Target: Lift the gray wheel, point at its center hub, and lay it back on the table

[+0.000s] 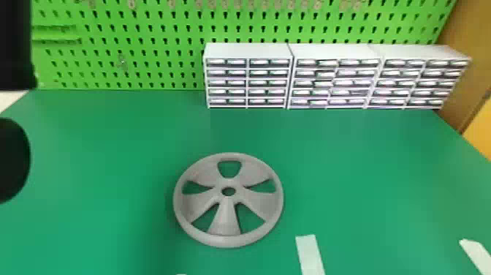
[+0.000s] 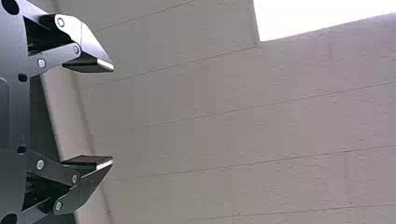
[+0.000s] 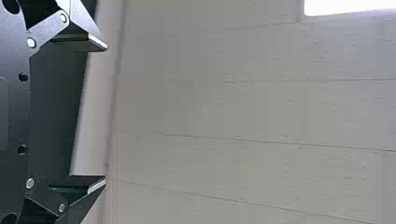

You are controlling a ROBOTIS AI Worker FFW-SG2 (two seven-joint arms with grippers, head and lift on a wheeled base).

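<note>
Opening wide, with its two black fingers well apart, the left hand (image 2: 112,115) faces a pale, thinly lined surface (image 2: 224,107), with a bright white patch (image 2: 322,16) beyond its fingertips. The right hand (image 3: 106,114) is open too, its fingers spread, and a pale surface (image 3: 243,112) likewise lies past its tips. To the right of the left arm's black parts (image 1: 12,161), the gray wheel (image 1: 225,219) lies flat on the green table (image 1: 109,157), its center hub (image 1: 228,181) facing up, outside the grip of either hand. The wheel is far from either set of fingertips. Farther out from the left arm than the wheel, and nearer the robot than the wheel's hub, are two white strips on the table, one (image 1: 310,254) near the wheel and another (image 1: 476,252) well off to the right. Behind the wheel stand white drawer units (image 1: 248,51), just before a green pegboard (image 1: 146,33).
</note>
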